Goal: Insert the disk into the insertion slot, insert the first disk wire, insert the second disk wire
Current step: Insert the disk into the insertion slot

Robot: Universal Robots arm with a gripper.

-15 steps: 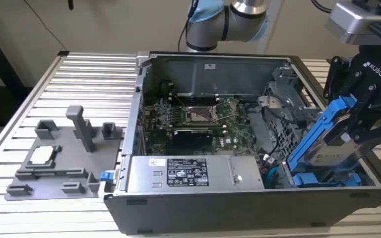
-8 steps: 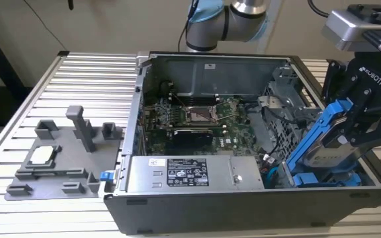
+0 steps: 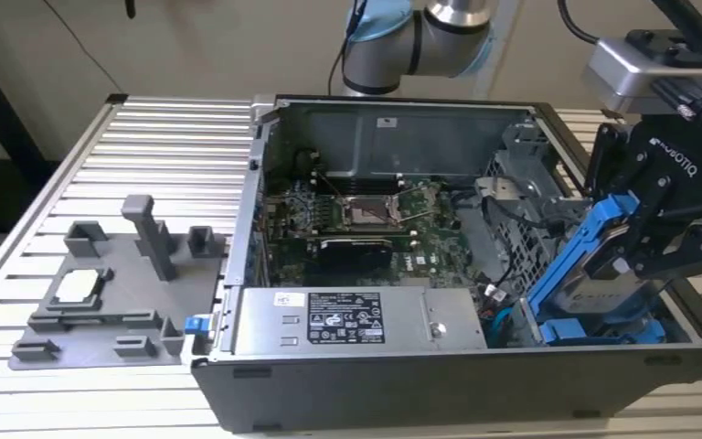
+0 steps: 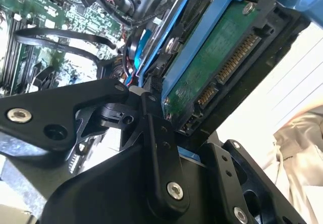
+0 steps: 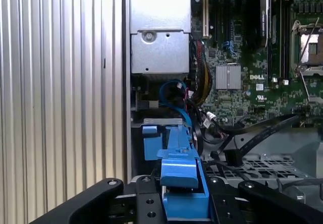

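An open desktop computer case (image 3: 449, 389) is laid on a ribbed aluminium table (image 3: 168, 146), and a green motherboard (image 3: 430, 219) is exposed inside it, its CPU socket (image 3: 373, 212) uncovered. A silver power supply (image 3: 449, 315) is mounted along one case wall. A grey plastic fixture (image 3: 95, 311) is set on the table at the exterior view's left, just beside the case.

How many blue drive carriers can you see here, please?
2. The disk, tilted in its blue carrier, is held by the gripper; the other blue carrier lies beneath it in the case. More may be hidden.
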